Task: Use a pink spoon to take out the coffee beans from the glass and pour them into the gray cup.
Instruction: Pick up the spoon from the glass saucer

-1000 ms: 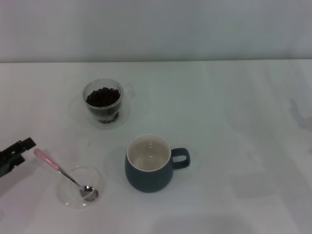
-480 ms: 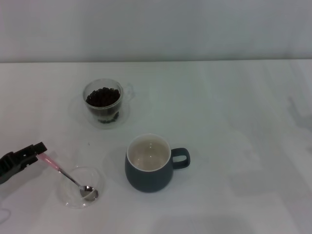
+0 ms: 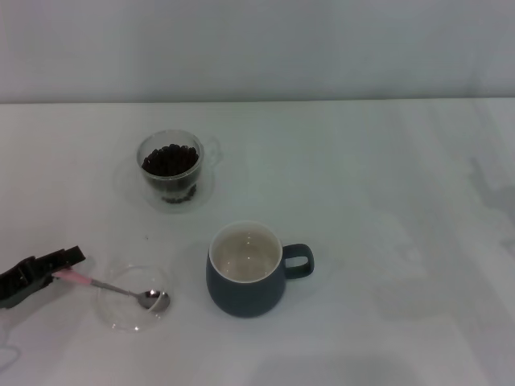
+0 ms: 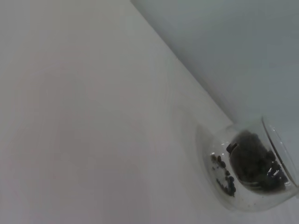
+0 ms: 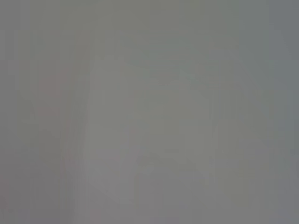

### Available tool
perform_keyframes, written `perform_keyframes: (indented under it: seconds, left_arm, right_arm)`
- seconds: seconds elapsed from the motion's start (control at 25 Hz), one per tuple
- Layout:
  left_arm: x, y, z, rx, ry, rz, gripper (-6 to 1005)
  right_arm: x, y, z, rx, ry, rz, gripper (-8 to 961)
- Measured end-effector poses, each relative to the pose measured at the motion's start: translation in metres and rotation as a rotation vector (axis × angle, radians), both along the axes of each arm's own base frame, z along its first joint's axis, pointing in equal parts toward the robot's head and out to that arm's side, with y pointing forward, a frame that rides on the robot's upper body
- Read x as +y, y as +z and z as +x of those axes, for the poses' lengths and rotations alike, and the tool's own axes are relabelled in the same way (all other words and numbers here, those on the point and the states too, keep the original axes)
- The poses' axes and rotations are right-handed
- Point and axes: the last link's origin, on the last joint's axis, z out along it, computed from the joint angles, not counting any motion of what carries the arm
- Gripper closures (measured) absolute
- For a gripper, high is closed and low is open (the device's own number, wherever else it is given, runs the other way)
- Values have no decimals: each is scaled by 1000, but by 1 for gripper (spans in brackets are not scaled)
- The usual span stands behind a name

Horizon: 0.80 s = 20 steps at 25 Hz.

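The pink spoon (image 3: pixel 113 288) lies low and nearly level, its metal bowl resting in a shallow clear dish (image 3: pixel 121 318) and its pink handle end reaching under the tip of my left gripper (image 3: pixel 63 265) at the table's near left. The glass (image 3: pixel 170 170) with the coffee beans (image 3: pixel 170 159) stands farther back; the left wrist view shows the glass (image 4: pixel 219 182) and coffee beans (image 4: pixel 252 161) too. The gray cup (image 3: pixel 244 291) stands between them toward the right, cream inside, handle pointing right. My right gripper is out of view.
The white table (image 3: pixel 386 209) stretches to the right of the cup. A pale wall rises behind its far edge. The right wrist view shows only a flat grey blur.
My left gripper has moved in toward the spoon handle and down. The spoon has swung from slanting to almost level, and the dish has shifted slightly.
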Motion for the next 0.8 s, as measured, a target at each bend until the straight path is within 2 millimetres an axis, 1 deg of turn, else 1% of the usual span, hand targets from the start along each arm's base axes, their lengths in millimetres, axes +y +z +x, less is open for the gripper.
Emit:
perform_keyframes:
  seconds: [0.08,0.44,0.68,0.8]
  left_arm:
    - [2,0,1,0,-5,2,546]
    - [6,-1,5,0,-19,-1,550]
    - [0,-3,4,-11,-17,2,553]
    - [-5,-2,4,-27,-29,41,555]
  right_arm:
    - [0,0,0,0,0,0,127]
    - [1,-1,-1,7,3,-1,126]
    - [6,-1,-4,6,7,-6,126]
    - [9,-1,-5,3,8,-9,126]
